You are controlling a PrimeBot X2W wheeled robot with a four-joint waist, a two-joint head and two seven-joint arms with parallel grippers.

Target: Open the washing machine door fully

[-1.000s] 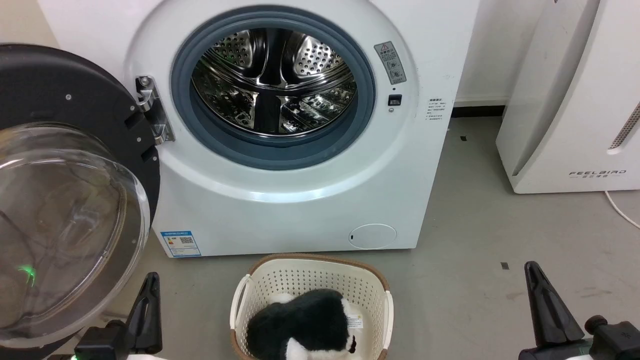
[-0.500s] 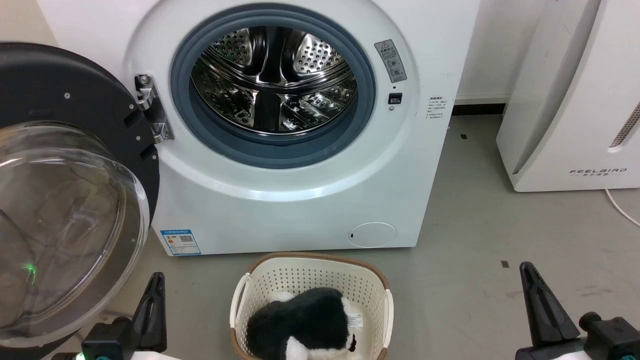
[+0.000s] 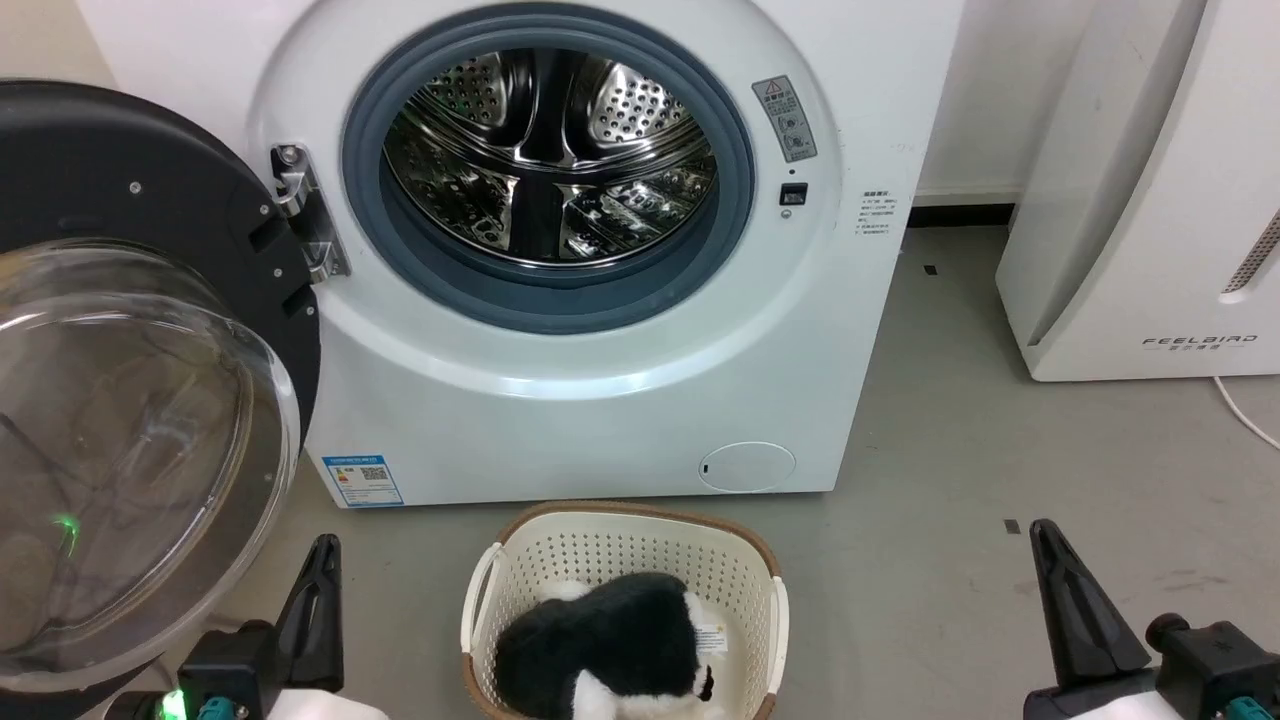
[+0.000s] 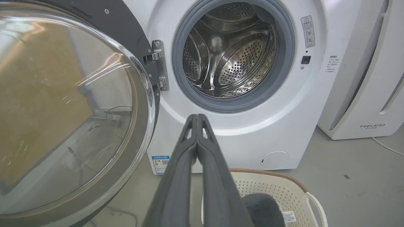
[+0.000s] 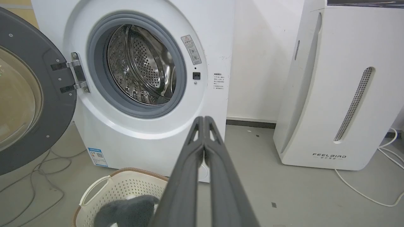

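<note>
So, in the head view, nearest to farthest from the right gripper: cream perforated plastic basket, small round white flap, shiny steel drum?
From the right gripper:
1. Cream perforated plastic basket, on the floor, to its left.
2. Small round white flap, low on the washer front.
3. Shiny steel drum, deep inside the washer.

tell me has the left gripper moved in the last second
Yes. In the head view the left gripper has edged right, closer to the laundry basket, which keeps its place.
</note>
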